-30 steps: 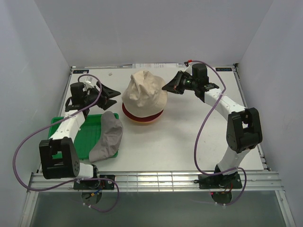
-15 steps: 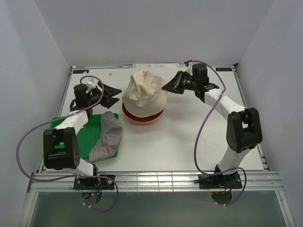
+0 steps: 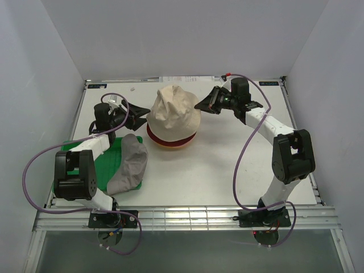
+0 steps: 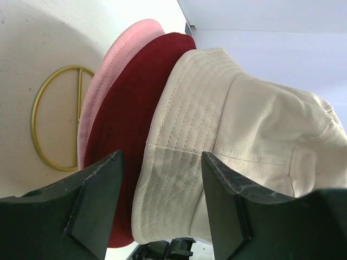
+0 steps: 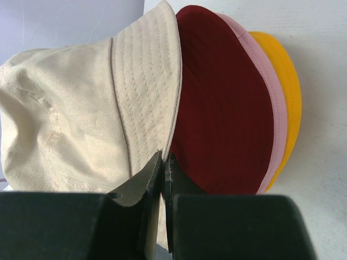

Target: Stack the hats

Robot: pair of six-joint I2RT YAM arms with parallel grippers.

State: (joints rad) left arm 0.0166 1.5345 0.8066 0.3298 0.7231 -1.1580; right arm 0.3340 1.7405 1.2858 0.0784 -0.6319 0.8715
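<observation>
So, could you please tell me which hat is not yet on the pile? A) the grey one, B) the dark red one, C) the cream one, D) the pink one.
A: the grey hat lies on its own, partly on the green tray, while the cream hat tops the pile.

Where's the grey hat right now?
Top view, left side: the grey hat lies partly on the right edge of the green tray, partly on the table, nearer the arm bases than the stack topped by the cream hat.
</observation>
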